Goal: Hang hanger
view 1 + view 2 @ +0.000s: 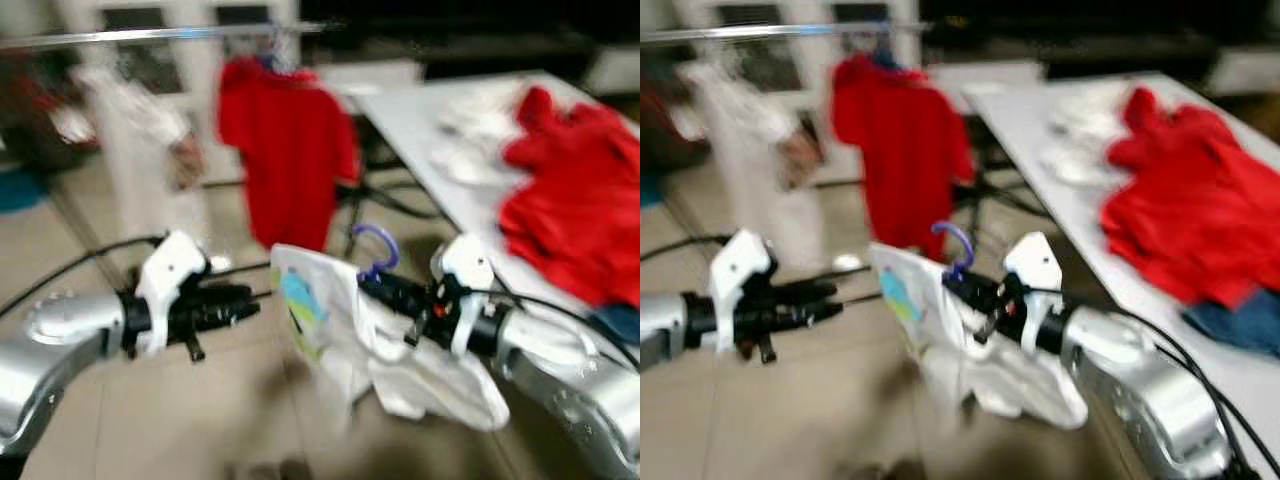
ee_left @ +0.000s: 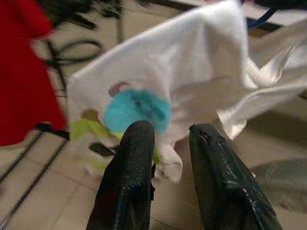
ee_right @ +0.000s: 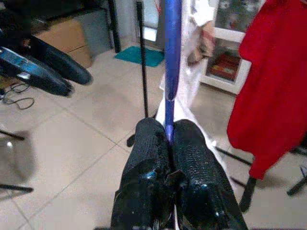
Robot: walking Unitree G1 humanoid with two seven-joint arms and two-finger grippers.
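I see the right gripper clamped on the blue plastic hanger w/ a white printed shirt draped on it. Left gripper sits just beside the shirt, fingers slightly apart, holding nothing. Silver rail w/ red shirt is further back.

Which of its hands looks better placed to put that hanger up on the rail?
The right hand, probably: its fingers are already shut on the purple hanger carrying the white shirt. The left hand is open and holds nothing. The rail is farther ahead.

Bright indoor light, heavy motion blur
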